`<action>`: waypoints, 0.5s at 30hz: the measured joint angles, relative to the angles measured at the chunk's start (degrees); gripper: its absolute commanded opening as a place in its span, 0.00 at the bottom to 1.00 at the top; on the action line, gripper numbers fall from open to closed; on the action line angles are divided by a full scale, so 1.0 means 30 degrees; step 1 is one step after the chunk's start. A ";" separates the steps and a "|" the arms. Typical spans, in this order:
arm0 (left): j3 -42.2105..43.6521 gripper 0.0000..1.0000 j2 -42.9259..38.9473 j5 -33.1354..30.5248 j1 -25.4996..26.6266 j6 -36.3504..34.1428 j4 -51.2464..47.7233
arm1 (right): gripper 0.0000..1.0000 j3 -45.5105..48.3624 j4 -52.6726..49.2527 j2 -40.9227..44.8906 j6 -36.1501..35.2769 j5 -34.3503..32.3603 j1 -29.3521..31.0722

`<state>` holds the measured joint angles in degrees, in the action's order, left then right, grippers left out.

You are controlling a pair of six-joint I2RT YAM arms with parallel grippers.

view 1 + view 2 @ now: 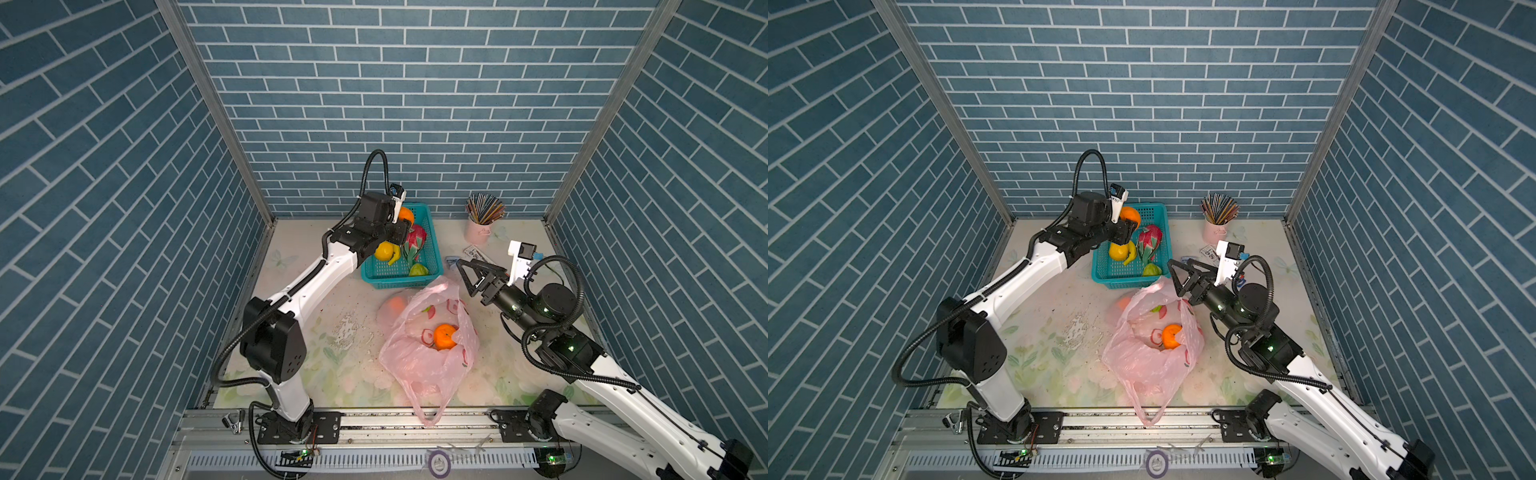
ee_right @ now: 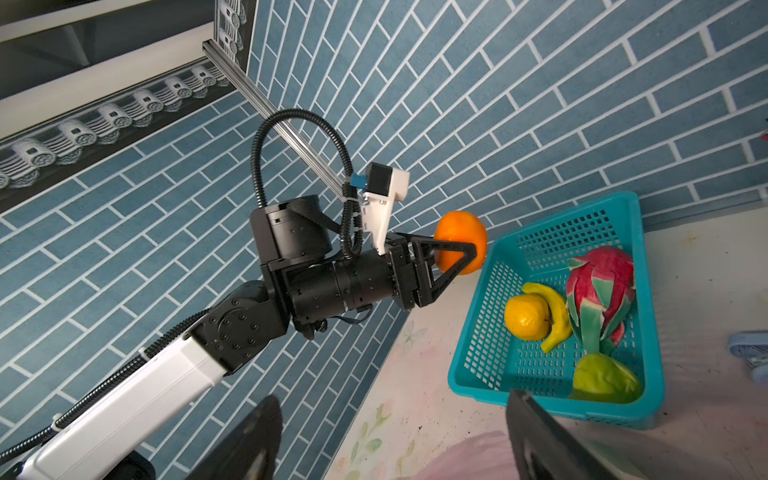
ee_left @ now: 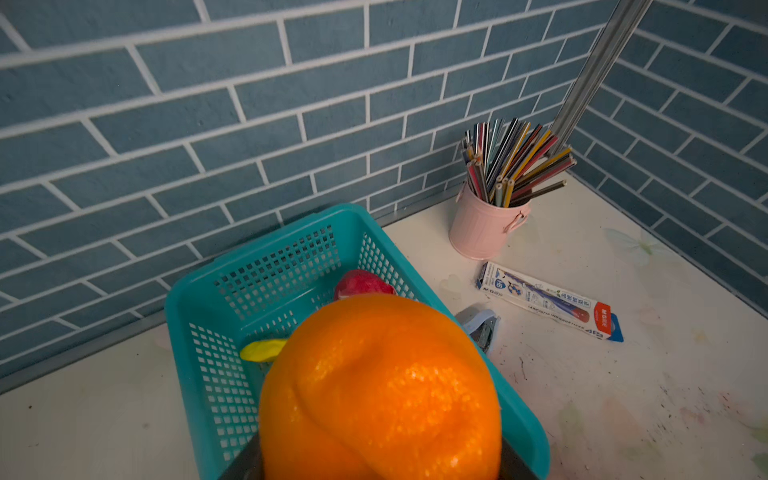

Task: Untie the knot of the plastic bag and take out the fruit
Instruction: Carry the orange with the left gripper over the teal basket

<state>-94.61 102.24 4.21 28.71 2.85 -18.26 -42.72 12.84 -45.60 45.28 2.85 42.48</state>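
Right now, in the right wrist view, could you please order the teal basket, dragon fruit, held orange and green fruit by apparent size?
1. teal basket
2. dragon fruit
3. orange and green fruit: they look about alike, and the orange is farther from the camera, so I leave them unranked.

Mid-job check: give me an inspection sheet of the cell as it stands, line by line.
Surface: table with floral print; scuffed white patch near the middle.
Job's things: plastic bag lies with its mouth open, bagged orange visible inside; no knot seen. Basket holds dragon fruit, yellow fruit, green fruit and banana.
Clutter: pencil cup and pencil box near the back wall.
Tools: left tool shut on held orange above the basket's far corner; right tool open and empty beside the bag.
Cables: black hoses on both arms, clear of the bag.
Surroundings: blue brick walls on three sides.
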 measured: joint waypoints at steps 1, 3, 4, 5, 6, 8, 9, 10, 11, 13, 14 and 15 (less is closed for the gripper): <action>-0.0124 0.47 0.0423 0.0131 -0.0073 0.0109 -0.0321 | 0.84 -0.0044 -0.0029 -0.0153 0.0109 0.0029 0.0000; -0.0160 0.47 0.1064 0.0350 -0.0211 0.0248 -0.0801 | 0.84 -0.0219 -0.0095 -0.0444 0.0299 0.0073 0.0000; -0.0168 0.47 0.1399 0.0401 -0.0270 0.0299 -0.1093 | 0.84 -0.0313 -0.0087 -0.0597 0.0335 0.0124 0.0000; -0.0175 0.47 0.1668 0.0459 -0.0313 0.0335 -0.1275 | 0.84 -0.0386 -0.0095 -0.0714 0.0364 0.0138 0.0000; -0.0175 0.47 0.1960 0.0495 -0.0357 0.0335 -0.1494 | 0.84 -0.0481 -0.0124 -0.0852 0.0437 0.0146 0.0000; -0.0175 0.47 0.2514 0.0641 -0.0415 0.0321 -0.1858 | 0.84 -0.0648 -0.0102 -0.1137 0.0488 0.0153 0.0000; -0.0175 0.47 0.2798 0.0780 -0.0430 0.0255 -0.2047 | 0.84 -0.0685 -0.0087 -0.1260 0.0539 0.0175 0.0000; -0.0175 0.47 0.3045 0.0896 -0.0437 0.0189 -0.2200 | 0.84 -0.0714 -0.0066 -0.1399 0.0641 0.0211 0.0000; -0.0175 0.47 0.3300 0.1013 -0.0437 0.0131 -0.2339 | 0.84 -0.0750 -0.0058 -0.1559 0.0750 0.0233 0.0000; -0.0168 0.47 0.3701 0.1231 -0.0437 0.0022 -0.2608 | 0.84 -0.0780 0.0007 -0.1880 0.0925 0.0291 0.0000; -0.0168 0.47 0.3934 0.1333 -0.0437 -0.0036 -0.2747 | 0.84 -0.0780 0.0022 -0.2033 0.0991 0.0321 0.0000; -0.0168 0.47 0.4124 0.1370 -0.0437 -0.0095 -0.2798 | 0.84 -0.0780 0.0022 -0.2193 0.1071 0.0350 0.0000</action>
<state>-95.11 114.61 8.32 27.40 2.57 -26.65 -45.06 12.91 -52.18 48.49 3.90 42.48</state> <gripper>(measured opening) 0.629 0.841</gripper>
